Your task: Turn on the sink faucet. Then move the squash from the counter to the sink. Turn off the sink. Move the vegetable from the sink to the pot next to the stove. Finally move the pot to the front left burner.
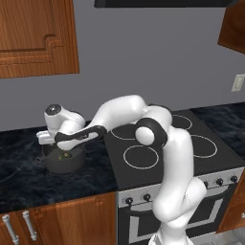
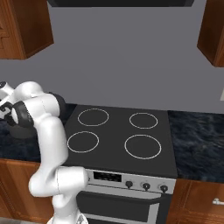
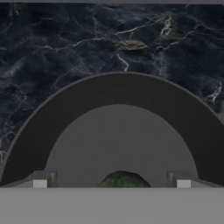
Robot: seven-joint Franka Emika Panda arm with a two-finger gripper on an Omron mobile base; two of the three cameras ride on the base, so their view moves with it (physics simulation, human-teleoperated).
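The squat dark grey pot (image 1: 62,163) stands on the black marble counter (image 1: 28,182) just left of the stove (image 1: 162,143). Inside it lies the small dark green squash (image 1: 63,154). My gripper (image 1: 58,148) hangs directly over the pot, pointing down. In the hand view my gripper (image 3: 111,183) is open, its fingertips (image 3: 39,181) wide apart over the pot's floor. The squash (image 3: 122,179) rests between them at the bottom edge, touching neither. The pot's rim (image 3: 113,92) arcs across that view. The sink and faucet are out of view.
The front left burner ring (image 1: 140,156) lies just right of the pot, also marked on the cooktop (image 2: 82,141). Knobs line the stove's steel front (image 2: 144,183). Wooden wall cabinets (image 1: 33,33) hang above the counter. My arm arches over the stove's left side.
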